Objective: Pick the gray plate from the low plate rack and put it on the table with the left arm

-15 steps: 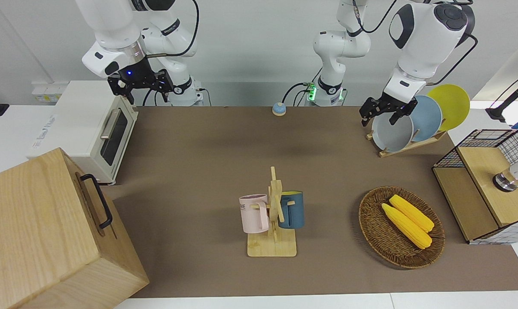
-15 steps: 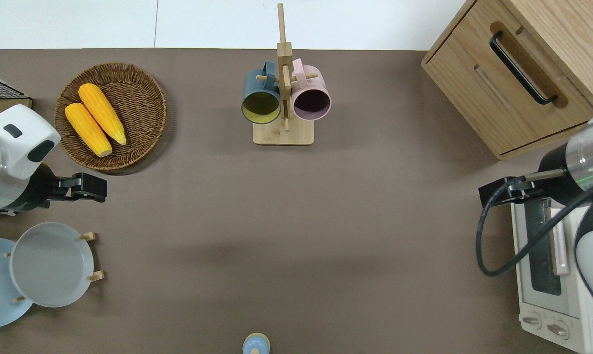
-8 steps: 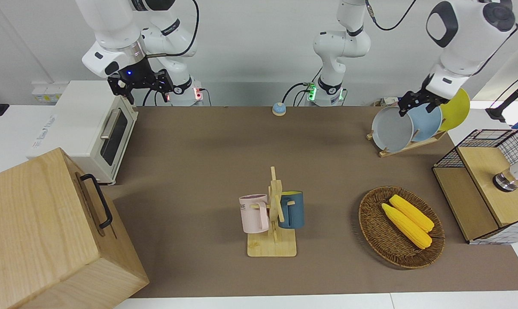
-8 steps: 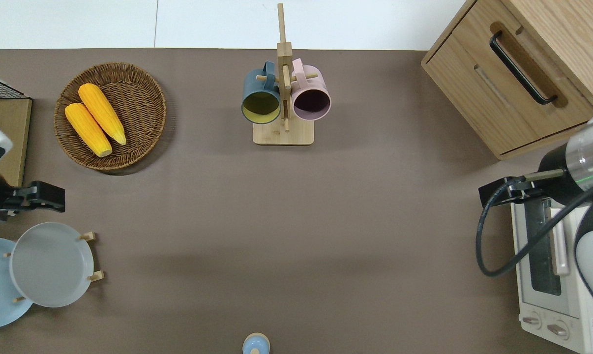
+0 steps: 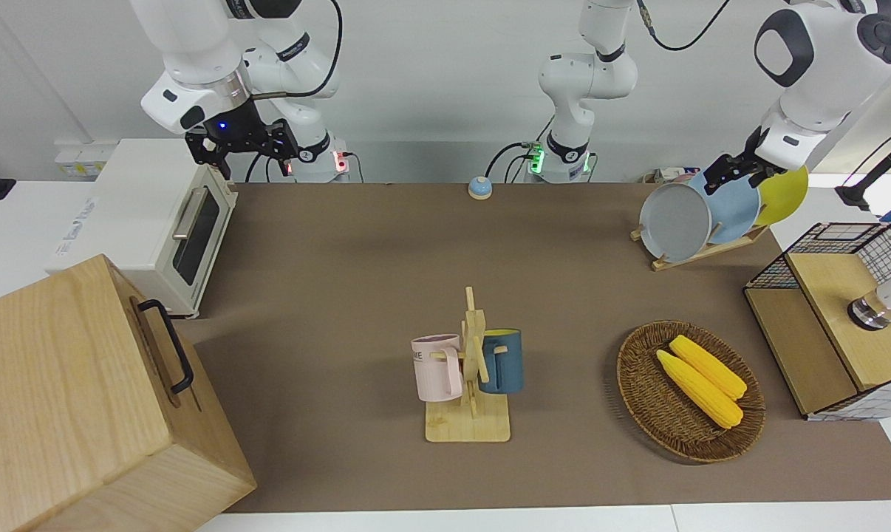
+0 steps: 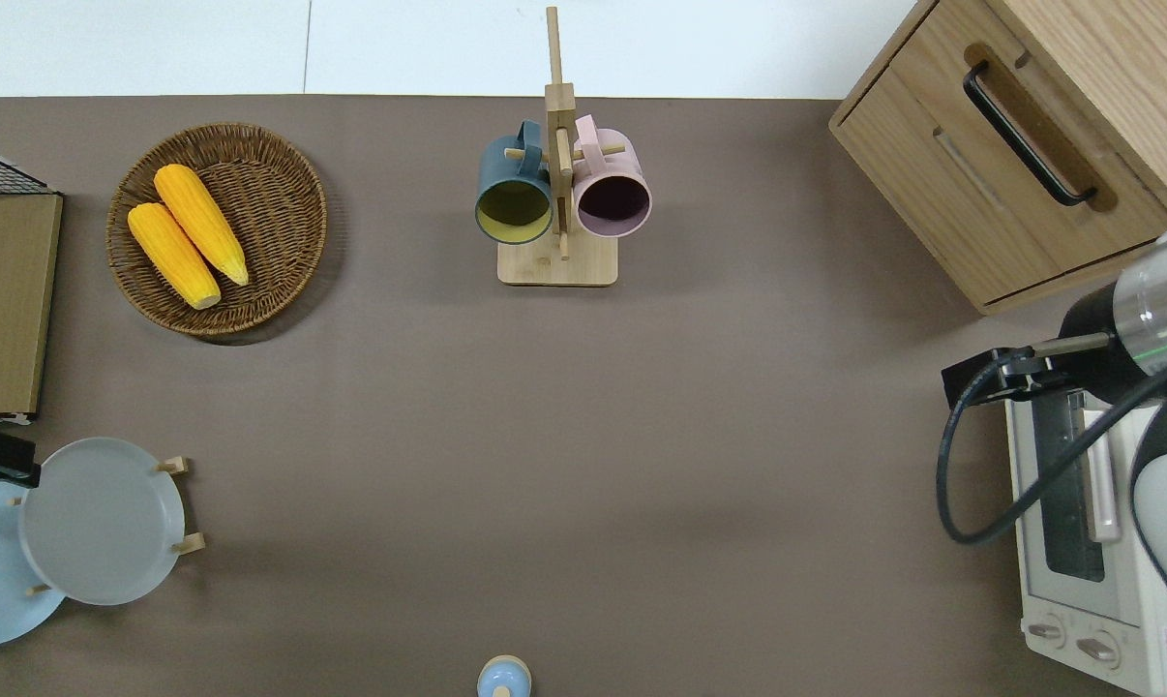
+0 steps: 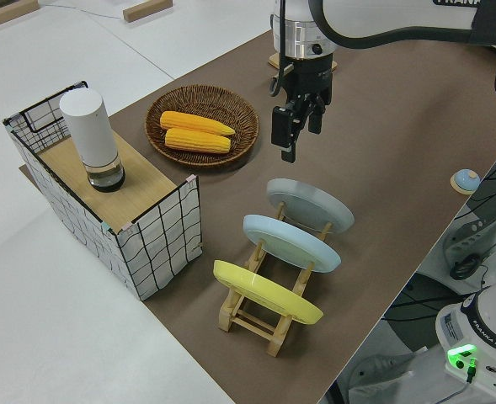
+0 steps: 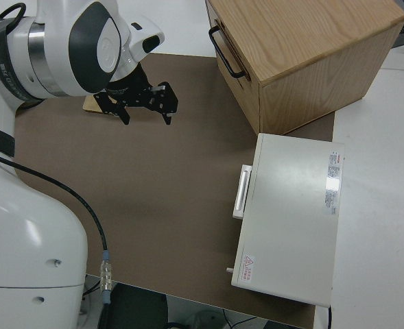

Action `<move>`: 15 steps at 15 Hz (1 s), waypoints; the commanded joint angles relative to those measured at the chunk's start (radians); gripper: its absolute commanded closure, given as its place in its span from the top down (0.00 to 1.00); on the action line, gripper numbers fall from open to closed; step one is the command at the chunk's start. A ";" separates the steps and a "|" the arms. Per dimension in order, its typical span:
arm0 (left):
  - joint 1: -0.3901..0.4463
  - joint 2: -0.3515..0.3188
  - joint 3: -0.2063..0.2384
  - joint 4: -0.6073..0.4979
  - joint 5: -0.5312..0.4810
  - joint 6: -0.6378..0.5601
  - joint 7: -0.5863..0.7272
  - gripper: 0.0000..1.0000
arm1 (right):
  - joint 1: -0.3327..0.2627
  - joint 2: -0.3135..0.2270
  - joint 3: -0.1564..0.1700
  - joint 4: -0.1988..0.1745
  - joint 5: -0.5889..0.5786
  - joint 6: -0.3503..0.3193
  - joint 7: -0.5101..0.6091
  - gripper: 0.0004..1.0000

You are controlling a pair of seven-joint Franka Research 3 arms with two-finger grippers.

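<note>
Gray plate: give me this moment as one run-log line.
gray plate: in low plate rack, ungrasped | left claw: open, above it | right arm: parked | table: plate not yet placed

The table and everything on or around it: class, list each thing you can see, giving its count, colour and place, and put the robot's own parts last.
table: one, brown.
low plate rack: one, light wood, left arm's end.
gray plate: one, in the rack.
light blue plate: one, middle rack slot.
yellow plate: one, rack's outermost slot.
wicker basket: one, brown, farther from the robots than the rack.
corn cobs: two, yellow, in the basket.
mug stand: one, wooden, mid-table.
mugs: two, dark blue and pink, hung on the stand.
bell: one, blue, near the robots.
toaster oven: one, white, right arm's end.
wooden cabinet: one.
wire crate: one, holding a white cylinder.
left gripper: black, over the rack's edge.
right arm: parked.
</note>
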 commanded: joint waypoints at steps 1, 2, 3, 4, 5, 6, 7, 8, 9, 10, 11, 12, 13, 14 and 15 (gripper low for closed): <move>-0.004 -0.071 0.015 -0.133 0.035 0.086 0.000 1.00 | -0.023 -0.002 0.021 0.007 -0.006 -0.011 0.012 0.98; -0.004 -0.084 0.024 -0.176 0.035 0.134 0.000 1.00 | -0.023 -0.002 0.021 0.006 -0.006 -0.011 0.012 0.98; -0.005 -0.097 0.038 -0.225 0.035 0.189 0.000 1.00 | -0.023 -0.002 0.021 0.007 -0.006 -0.011 0.012 0.98; -0.005 -0.105 0.041 -0.253 0.035 0.212 0.000 1.00 | -0.023 -0.002 0.020 0.007 -0.006 -0.011 0.012 0.98; -0.007 -0.117 0.042 -0.291 0.033 0.252 -0.009 1.00 | -0.023 -0.002 0.021 0.007 -0.005 -0.011 0.012 0.98; -0.009 -0.127 0.042 -0.325 0.033 0.286 -0.013 1.00 | -0.023 -0.002 0.021 0.007 -0.005 -0.011 0.012 0.98; -0.009 -0.134 0.042 -0.346 0.033 0.301 -0.015 1.00 | -0.023 -0.002 0.021 0.007 -0.006 -0.011 0.012 0.98; -0.009 -0.136 0.042 -0.353 0.035 0.303 -0.013 0.99 | -0.023 -0.002 0.021 0.007 -0.006 -0.011 0.012 0.98; -0.009 -0.136 0.042 -0.357 0.035 0.304 -0.013 0.99 | -0.023 -0.002 0.020 0.007 -0.006 -0.011 0.012 0.98; -0.009 -0.136 0.042 -0.360 0.033 0.303 -0.015 0.96 | -0.023 -0.002 0.021 0.007 -0.005 -0.011 0.012 0.98; -0.009 -0.136 0.042 -0.360 0.033 0.301 -0.013 0.88 | -0.023 -0.002 0.021 0.007 -0.006 -0.011 0.012 0.98; -0.007 -0.136 0.044 -0.362 0.035 0.300 -0.012 0.74 | -0.023 -0.002 0.021 0.007 -0.005 -0.012 0.012 0.98; -0.007 -0.136 0.044 -0.360 0.035 0.298 -0.009 0.50 | -0.023 -0.002 0.021 0.007 -0.006 -0.011 0.012 0.98; -0.007 -0.136 0.044 -0.360 0.035 0.295 -0.007 0.42 | -0.023 -0.002 0.021 0.006 -0.006 -0.011 0.012 0.98; -0.007 -0.136 0.044 -0.360 0.035 0.295 -0.007 0.28 | -0.023 -0.004 0.020 0.007 -0.006 -0.011 0.012 0.98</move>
